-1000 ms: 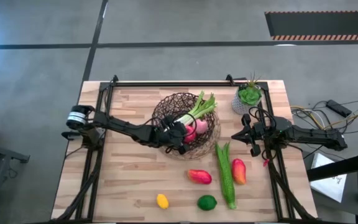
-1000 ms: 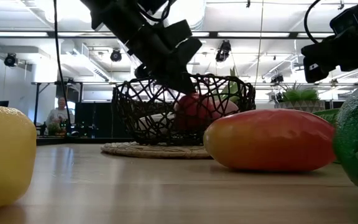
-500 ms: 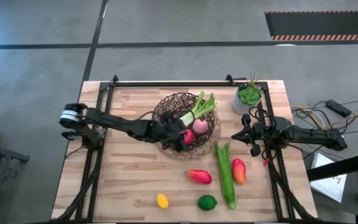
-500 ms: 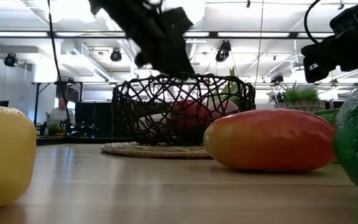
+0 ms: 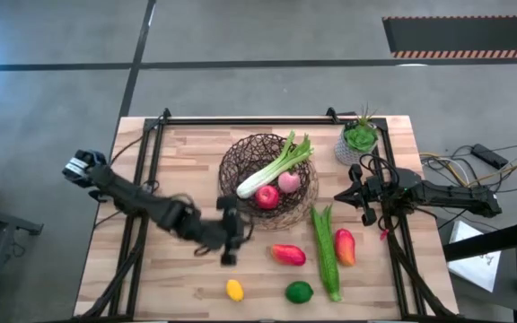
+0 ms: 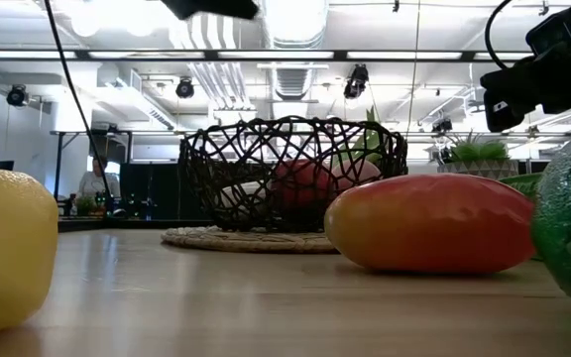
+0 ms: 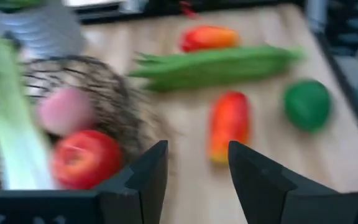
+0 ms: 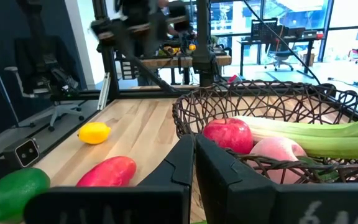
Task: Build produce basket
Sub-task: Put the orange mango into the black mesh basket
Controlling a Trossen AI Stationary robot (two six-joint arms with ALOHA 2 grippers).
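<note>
The wooden bench carries the basket, already holding celery, a red fruit and a pink one. The left gripper, fingers apart and empty, hangs just beside the basket; next, I'd guess, comes the lemon in front of the basket. The right gripper, fingers together, waits beside it. Beyond is a lit workshop.

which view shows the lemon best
The high view: the lemon lies whole and unblocked on the table. The low view has it huge and cut off at the edge; the right wrist view shows it small; the left wrist view misses it.
</note>
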